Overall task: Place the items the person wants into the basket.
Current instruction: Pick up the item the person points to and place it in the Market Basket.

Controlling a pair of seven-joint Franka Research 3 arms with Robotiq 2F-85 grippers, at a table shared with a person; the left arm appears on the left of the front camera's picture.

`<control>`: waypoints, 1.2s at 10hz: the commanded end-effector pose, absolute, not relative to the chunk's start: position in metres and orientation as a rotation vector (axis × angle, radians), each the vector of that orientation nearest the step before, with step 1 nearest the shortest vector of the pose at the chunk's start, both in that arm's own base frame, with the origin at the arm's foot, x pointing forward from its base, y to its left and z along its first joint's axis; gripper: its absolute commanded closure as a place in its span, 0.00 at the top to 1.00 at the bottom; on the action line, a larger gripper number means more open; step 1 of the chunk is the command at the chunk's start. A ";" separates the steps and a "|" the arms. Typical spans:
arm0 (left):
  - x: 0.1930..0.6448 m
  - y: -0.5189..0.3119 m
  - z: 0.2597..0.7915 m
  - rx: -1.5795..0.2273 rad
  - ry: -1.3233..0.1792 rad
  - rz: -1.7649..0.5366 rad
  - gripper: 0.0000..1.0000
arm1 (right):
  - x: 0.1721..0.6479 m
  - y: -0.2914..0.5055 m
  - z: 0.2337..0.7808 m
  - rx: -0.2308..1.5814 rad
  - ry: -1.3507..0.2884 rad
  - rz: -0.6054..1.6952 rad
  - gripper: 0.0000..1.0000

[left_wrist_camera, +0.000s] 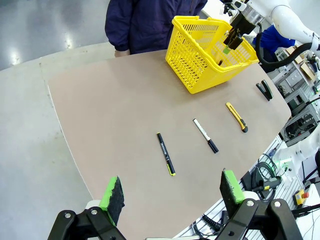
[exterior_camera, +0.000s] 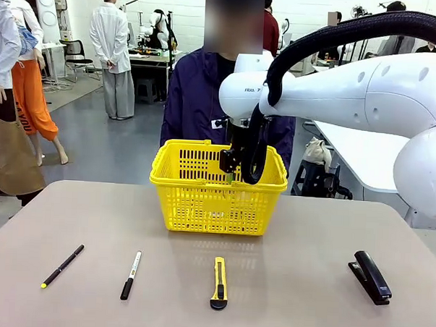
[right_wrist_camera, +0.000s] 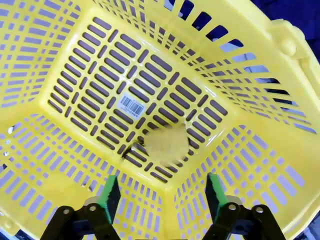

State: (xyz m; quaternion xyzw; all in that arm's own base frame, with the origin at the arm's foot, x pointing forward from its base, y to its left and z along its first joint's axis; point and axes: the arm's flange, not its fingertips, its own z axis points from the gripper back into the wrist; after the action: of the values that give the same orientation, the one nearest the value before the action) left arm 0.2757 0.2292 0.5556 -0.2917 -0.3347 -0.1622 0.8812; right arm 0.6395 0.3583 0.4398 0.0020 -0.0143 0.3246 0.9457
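Observation:
My right gripper [exterior_camera: 234, 170] hangs open inside the mouth of the yellow basket [exterior_camera: 195, 199], with nothing between its green pads [right_wrist_camera: 109, 197]. Below them a small yellow tape measure [right_wrist_camera: 165, 142] shows as a blur over the basket's floor [right_wrist_camera: 95, 75], its dark strap trailing to one side. The thin black pen with a yellow tip [exterior_camera: 63, 265] and the white marker with a black cap [exterior_camera: 131, 274] lie on the near left of the table. My left gripper [left_wrist_camera: 172, 192] is open, high above the table's edge, empty. The person [exterior_camera: 195, 97] stands behind the basket.
A yellow-and-black utility knife [exterior_camera: 219, 282] lies front centre and a black stapler [exterior_camera: 372, 277] at the right. The table [exterior_camera: 309, 233] is bare between them and around the basket. From the left wrist, the basket [left_wrist_camera: 200, 55] stands far off with the right gripper [left_wrist_camera: 232, 40] in it.

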 end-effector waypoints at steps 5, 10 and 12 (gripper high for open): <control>0.276 0.231 0.557 -0.616 -0.715 -0.357 1.00 | 0.643 0.357 0.451 -0.008 -0.033 0.680 1.00; 0.276 0.231 0.557 -0.616 -0.715 -0.357 1.00 | 0.488 0.252 0.545 0.038 -0.356 0.632 1.00; 0.276 0.231 0.557 -0.616 -0.715 -0.357 1.00 | 0.428 0.177 0.546 0.122 -0.477 0.560 1.00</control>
State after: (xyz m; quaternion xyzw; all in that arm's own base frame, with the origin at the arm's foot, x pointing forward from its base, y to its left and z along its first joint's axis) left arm 0.2763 0.2293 0.5555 -0.2912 -0.3344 -0.1635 0.8813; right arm 0.4938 0.2334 0.5957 0.0306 -0.2012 0.2653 0.9424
